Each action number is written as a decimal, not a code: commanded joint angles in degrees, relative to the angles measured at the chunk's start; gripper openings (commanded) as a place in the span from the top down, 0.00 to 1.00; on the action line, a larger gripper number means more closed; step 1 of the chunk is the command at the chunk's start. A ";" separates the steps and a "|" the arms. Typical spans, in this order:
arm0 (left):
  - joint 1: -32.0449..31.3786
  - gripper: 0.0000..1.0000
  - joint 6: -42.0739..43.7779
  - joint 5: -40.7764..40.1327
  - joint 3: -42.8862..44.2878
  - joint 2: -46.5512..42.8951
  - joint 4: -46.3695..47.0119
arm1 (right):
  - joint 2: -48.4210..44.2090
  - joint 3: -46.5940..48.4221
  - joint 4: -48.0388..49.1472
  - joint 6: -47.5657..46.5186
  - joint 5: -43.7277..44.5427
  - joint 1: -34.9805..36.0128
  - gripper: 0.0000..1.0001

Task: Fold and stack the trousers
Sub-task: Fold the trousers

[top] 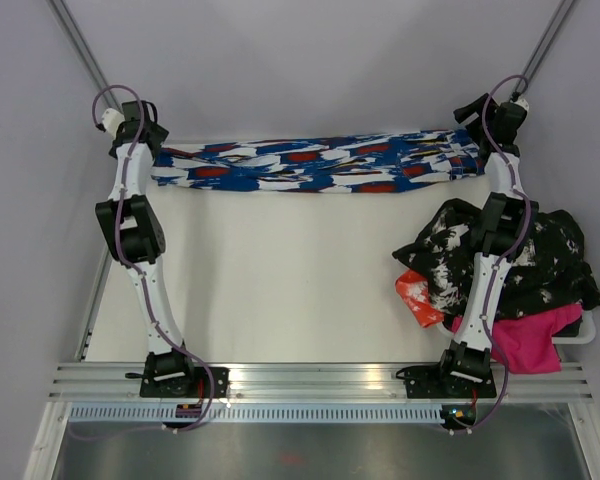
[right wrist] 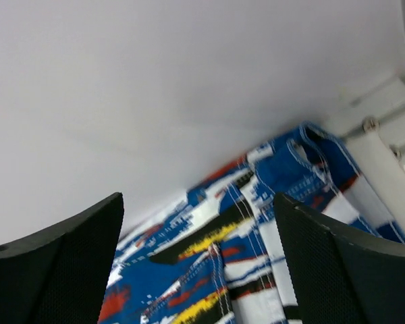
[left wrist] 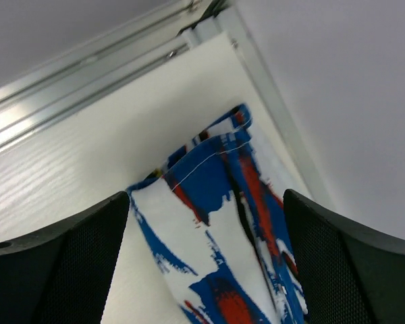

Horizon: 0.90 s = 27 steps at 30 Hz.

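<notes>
Matt cloth trousers (top: 315,166); smooth table (top: 280,280)

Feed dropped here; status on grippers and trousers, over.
Open: left gripper, right gripper. The trousers lie in a long strip along far edge. Nearby clothes pile apart from them.

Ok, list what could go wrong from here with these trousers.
1. The trousers lie along the far edge of the table. With the left tool and right tool both open over their ends, a regrasp might nudge cloth off that edge.
2. The cloth layers look offset in the left wrist view, so the next fold may come out skewed.
3. The right arm crosses the clothes pile and could drag it.
</notes>
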 commanded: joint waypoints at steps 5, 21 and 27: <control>0.64 0.00 10.48 6.88 2.21 -5.93 18.41 | -4.47 3.60 7.26 -4.10 -2.23 0.78 0.02; -0.50 0.16 4.77 12.77 -18.79 -13.59 4.35 | -15.82 -16.10 -19.28 -13.15 13.31 1.66 0.14; -0.50 0.56 6.45 19.09 -13.62 -7.97 9.53 | -13.45 -14.88 -19.29 -16.22 12.62 1.74 0.40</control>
